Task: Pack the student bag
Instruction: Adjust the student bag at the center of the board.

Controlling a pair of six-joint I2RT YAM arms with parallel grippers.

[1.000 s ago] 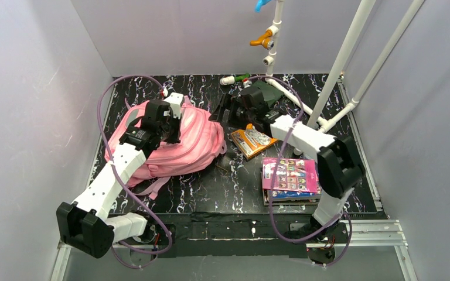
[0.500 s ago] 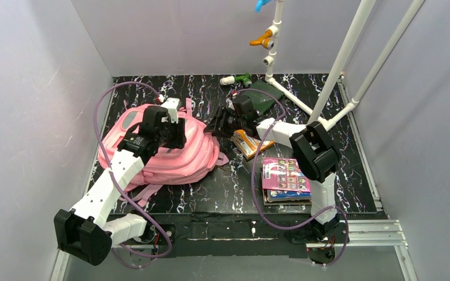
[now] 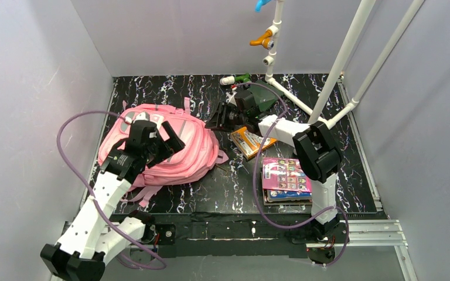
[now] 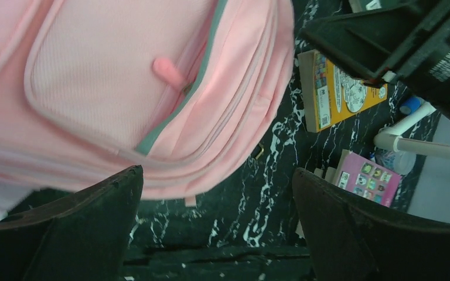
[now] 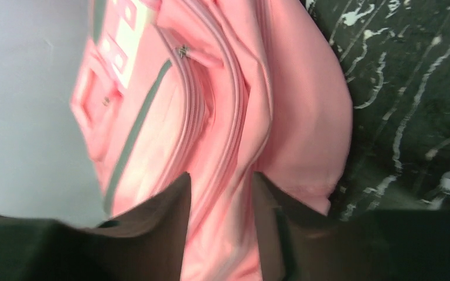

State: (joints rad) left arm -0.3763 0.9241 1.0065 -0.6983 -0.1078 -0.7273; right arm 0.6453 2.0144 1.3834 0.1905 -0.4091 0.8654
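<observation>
Black marbled worktop (image 3: pixel 222 193), boxed in by pale walls. Nearest, on the right: stack of books (image 3: pixel 287 178), pink cover uppermost, not yet packed. Left of that, student bag (image 3: pixel 181 152) lying flat on the left half of the worktop, front pocket up, straps trailing toward the near edge, long axis roughly left to right. Directly above the pocket, left jaws spread wide, holding nothing, clear of the fabric. Just right of the bag, orange booklet (image 3: pixel 251 140) flat on the worktop. At the bag's far-right edge, right jaws drawn in to a narrow gap either side of a ridge of pink fabric beside the zip line — pinched or merely straddled, cannot tell. Farthest back, dark green pouch (image 3: pixel 266 98) and white pipe frame (image 3: pixel 340 64).

Judged from this: opening the bag likely turns on that far-right edge, lying straight ahead of the right jaws and partly between them. Right arm (image 3: pixel 304 140) the closer to the zip; left arm (image 3: pixel 108 187) above the pocket, free to press down or lift.

From the top, right fingertips in view at the bag's edge. From the right wrist, fold between the fingers (image 5: pixel 164 222) plain, plus zip pull (image 5: pixel 181 51) and white patch (image 5: pixel 130 28). From the left wrist, the pocket's pink zip tab (image 4: pixel 167 71) — not made out from the top.
</observation>
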